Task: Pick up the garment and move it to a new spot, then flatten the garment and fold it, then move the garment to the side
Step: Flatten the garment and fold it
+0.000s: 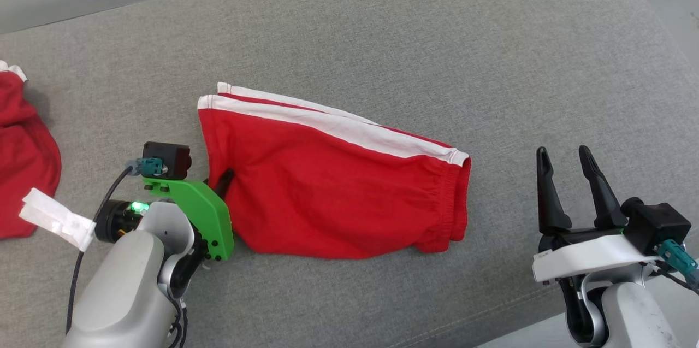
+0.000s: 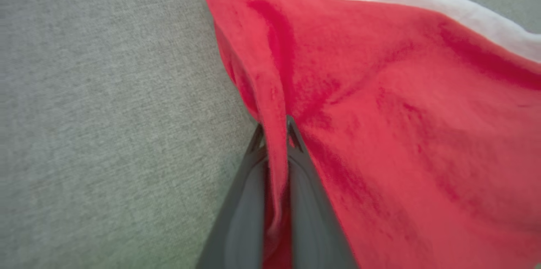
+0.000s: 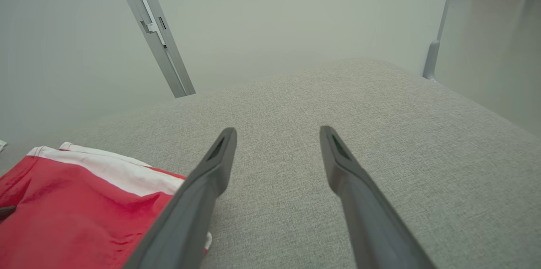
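Nothing readable is showing in any view: no words, numbers, brand marks or signs are coming through. The white tag [image 1: 54,219] at the lower left of the head view is facing the camera, but any print on it is too small to tell, and the garment [image 1: 327,184] is showing plain red cloth with white stripes

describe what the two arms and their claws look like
The left forearm and right forearm are pale grey; each claw has two long dark tapered fingers. The left claw carries a bright green bracket, black camera box, teal connector, black cable and a lit green light. The right claw has a white bracket, a similar black box and teal plug.
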Available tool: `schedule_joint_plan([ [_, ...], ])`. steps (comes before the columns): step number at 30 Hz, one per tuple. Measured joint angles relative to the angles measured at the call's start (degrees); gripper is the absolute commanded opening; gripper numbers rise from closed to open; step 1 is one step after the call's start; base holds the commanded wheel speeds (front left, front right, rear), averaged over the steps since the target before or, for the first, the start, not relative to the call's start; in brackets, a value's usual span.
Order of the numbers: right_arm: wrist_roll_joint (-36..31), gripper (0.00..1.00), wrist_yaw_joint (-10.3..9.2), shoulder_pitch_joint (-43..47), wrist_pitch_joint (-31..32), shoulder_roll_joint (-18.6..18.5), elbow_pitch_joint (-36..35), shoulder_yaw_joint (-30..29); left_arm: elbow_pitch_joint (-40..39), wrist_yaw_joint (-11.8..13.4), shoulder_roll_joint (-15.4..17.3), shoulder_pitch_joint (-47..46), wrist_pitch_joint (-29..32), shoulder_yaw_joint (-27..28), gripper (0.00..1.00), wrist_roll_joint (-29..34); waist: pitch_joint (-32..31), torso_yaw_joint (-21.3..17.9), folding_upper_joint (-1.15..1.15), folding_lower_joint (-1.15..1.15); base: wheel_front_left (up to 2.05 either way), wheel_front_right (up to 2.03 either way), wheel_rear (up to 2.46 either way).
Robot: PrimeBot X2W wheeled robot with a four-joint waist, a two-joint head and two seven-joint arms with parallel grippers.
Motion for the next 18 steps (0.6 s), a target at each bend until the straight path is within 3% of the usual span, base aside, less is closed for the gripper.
schedule_joint_plan([
  [9,-1.1,1.0,0.0,0.2,0.0,0.0,-0.3,-2.8,-4.1,1.5,0.5,6.0,-4.0,2.4,0.0,-2.5,-1.5,2.0,0.0,0.0,0.0,0.0,0.0],
  [18,-2.4,1.0,0.0,0.4,0.0,0.0,-0.6,-3.6,-11.9,5.9,-1.0,15.2,-4.8,3.6,0.0,-5.0,-3.5,6.4,0.0,0.0,0.0,0.0,0.0],
])
